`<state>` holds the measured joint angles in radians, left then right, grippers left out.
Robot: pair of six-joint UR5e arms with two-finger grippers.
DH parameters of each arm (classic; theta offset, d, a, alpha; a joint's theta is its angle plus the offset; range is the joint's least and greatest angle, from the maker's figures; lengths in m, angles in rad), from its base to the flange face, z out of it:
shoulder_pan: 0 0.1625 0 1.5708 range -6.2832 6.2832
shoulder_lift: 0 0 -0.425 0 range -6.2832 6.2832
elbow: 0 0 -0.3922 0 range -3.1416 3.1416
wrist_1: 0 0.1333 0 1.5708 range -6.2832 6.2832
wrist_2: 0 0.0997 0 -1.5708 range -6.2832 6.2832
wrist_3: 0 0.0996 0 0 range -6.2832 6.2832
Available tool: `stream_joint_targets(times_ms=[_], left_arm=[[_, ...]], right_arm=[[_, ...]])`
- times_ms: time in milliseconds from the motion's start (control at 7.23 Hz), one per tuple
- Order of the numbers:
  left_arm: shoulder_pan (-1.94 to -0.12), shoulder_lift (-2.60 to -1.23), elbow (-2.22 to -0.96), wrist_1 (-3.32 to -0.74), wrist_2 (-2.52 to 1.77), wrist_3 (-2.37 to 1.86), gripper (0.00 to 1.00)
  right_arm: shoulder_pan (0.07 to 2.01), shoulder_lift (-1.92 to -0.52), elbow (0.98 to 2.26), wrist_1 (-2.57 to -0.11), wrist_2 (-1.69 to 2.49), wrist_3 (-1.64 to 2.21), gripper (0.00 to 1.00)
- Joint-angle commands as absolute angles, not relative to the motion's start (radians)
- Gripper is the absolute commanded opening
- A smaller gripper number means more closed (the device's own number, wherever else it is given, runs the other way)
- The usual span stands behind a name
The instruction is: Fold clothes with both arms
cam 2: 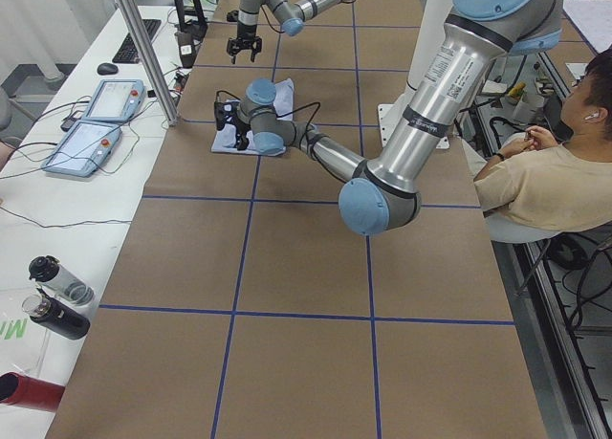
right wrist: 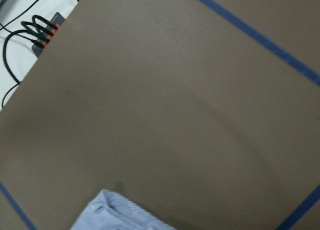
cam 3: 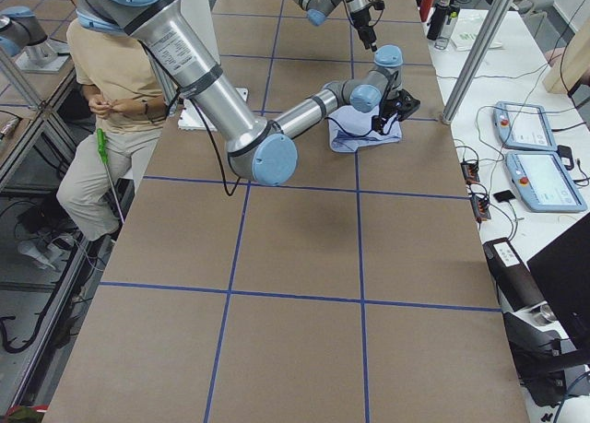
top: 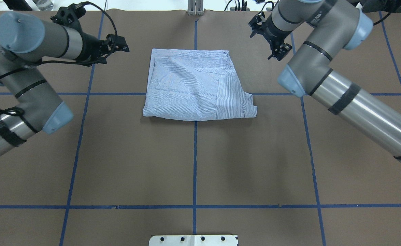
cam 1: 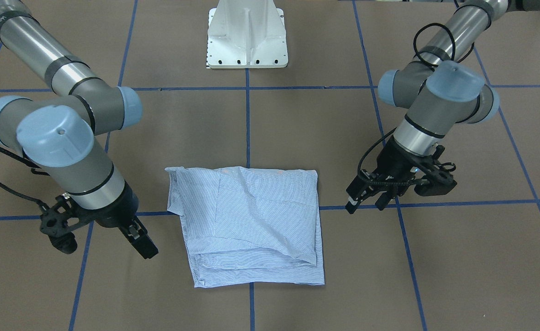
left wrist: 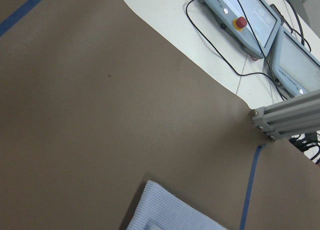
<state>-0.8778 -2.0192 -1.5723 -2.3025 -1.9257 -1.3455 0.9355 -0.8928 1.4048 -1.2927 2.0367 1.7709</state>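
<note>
**End effectors.** The left gripper (cam 1: 366, 205) sits at centre right of the front-facing view. Its jaws are spread apart and grip nothing. The right gripper (cam 1: 144, 248) sits at lower left of the same view. From the overhead view its jaws also appear parted, and it carries nothing. Both grippers are clear of the fabric, one on each side of it.

**Workpiece.** The shirt (cam 1: 251, 225) lies flat on the brown table (cam 1: 297, 128), just below the centre of the front-facing view and between the two grippers. It is light blue with fine white stripes and is folded into a roughly rectangular packet of several layers. The stacked layer edges show along the lower edge in that view. A diagonal crease crosses the top layer.

**Orientation.** The long axis of the packet runs left to right across the frame. A small flap juts out at its upper-left corner in the front-facing view. The collar end cannot be made out.

**Count.** One shirt, two arms, two grippers.

**Surroundings.** A blue tape line (cam 1: 247, 124) passes under the packet. Each wrist view shows one corner of the shirt at its bottom edge.
</note>
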Motion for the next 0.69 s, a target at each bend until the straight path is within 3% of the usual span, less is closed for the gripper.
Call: stream_joint_targets(times_ms=[0, 553], left_arm=[[-0.929, -1.797, -1.780, -2.238, -2.004, -0.993, 1.00], [-1.225, -1.544, -1.789, -2.235, -2.229, -0.374, 1.00]], right_arm=[[1.026, -1.119, 1.619, -1.359, 2.138, 1.466, 1.00], [1.179, -1.585, 1.883, -1.358, 2.235, 0.910, 1.00]])
